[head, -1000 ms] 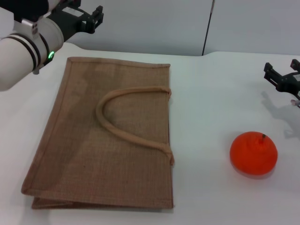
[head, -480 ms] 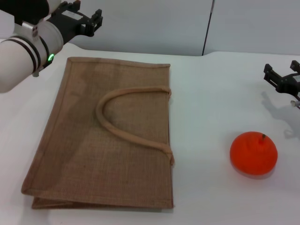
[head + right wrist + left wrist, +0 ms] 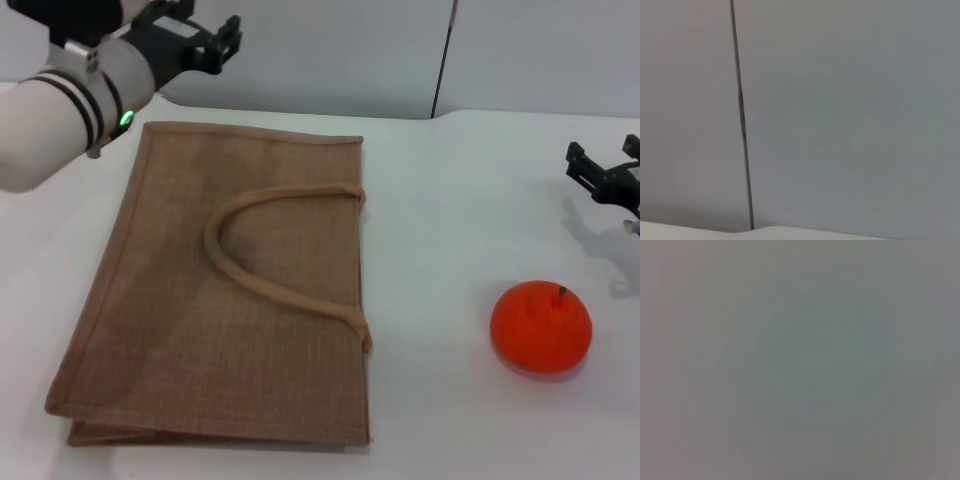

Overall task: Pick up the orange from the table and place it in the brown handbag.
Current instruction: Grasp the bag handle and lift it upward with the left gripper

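In the head view, the brown handbag (image 3: 220, 290) is seen lying flat on the table (image 3: 450, 200), with the orange (image 3: 541, 327) well apart at its right. The left gripper (image 3: 215, 42) is raised beyond the bag's far left corner; the right gripper (image 3: 605, 180) hovers beyond the orange. The left gripper is part open, the right one open. The left wrist view is featureless grey. In the right wrist view, a wall panel seam (image 3: 741, 115) is shown.

Coarse woven brown handbag (image 3: 215, 290) on smooth table (image 3: 450, 210).
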